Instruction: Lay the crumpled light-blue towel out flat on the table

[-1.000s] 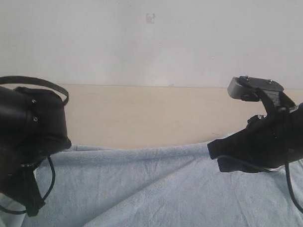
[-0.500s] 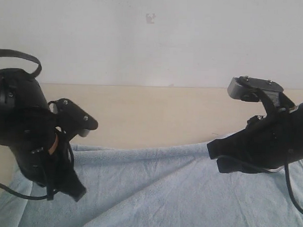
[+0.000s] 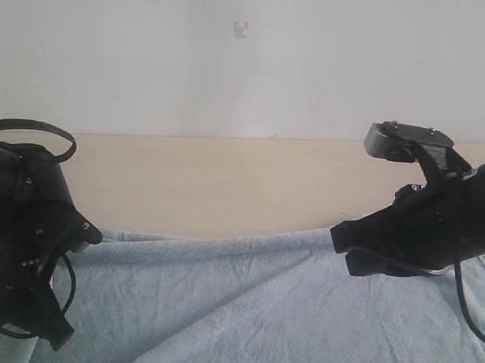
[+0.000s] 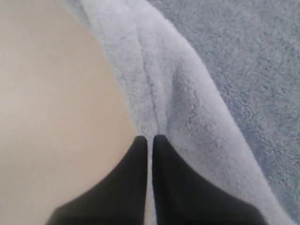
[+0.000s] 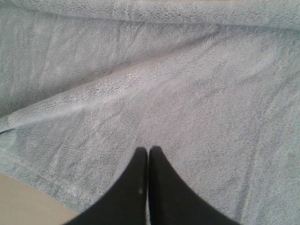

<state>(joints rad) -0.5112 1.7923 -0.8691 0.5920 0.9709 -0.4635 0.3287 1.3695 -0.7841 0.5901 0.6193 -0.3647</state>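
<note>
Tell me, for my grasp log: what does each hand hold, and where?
Left hand: nothing, shut by the towel's edge. Right hand: nothing, shut above the towel.

Pale-blue fleece towel (image 3: 254, 301), creased by long folds, filling the lower frame, beige tabletop (image 3: 226, 181) across mid-frame beyond it.

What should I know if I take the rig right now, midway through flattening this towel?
Left claw: fingers together, tips at the towel's edge beside the table surface; can't tell if it pinches cloth.
Right claw: fingers together, tips over open cloth; holding nothing.
Done: towel mostly opened out on the table.
Left to do: long creases run across it, and the edge by the left claw looks doubled over; pull those flat.
</note>
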